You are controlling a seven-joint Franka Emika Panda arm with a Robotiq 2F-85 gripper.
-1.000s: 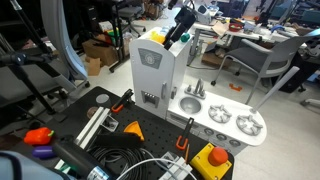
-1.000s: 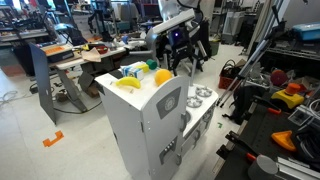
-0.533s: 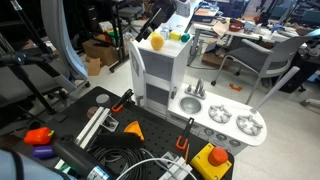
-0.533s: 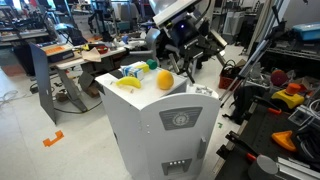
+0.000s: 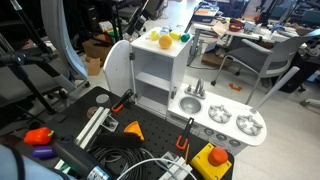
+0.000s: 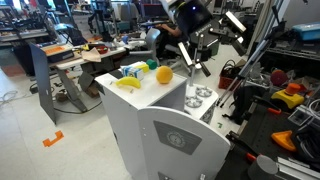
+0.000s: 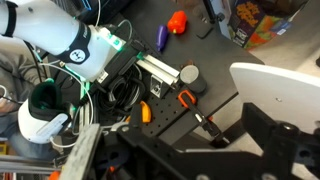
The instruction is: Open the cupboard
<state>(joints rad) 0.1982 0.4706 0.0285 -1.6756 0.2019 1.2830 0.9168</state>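
The cupboard [image 5: 158, 85] is a tall white toy-kitchen cabinet, and its white shelves show inside. Its door [image 5: 118, 70] stands swung wide to one side. In an exterior view the door [image 6: 180, 142] faces the camera with its small square panel. My gripper [image 5: 137, 25] hangs above the door's top edge and holds nothing. It shows in an exterior view [image 6: 208, 45] with its fingers spread. In the wrist view the door's white surface [image 7: 275, 90] is at the right, behind the dark right finger.
Toy fruit, an orange [image 6: 164, 75] and a yellow piece [image 6: 128, 83], lies on the cupboard's top. The sink-and-burner counter [image 5: 225, 120] adjoins the cupboard. A black pegboard [image 5: 110, 135] with clamps, cables and a metal roller lies in front. Chairs and desks stand behind.
The cupboard door has swung from shut to wide open. My gripper has moved with the door's edge, away from the cabinet front, and has risen.
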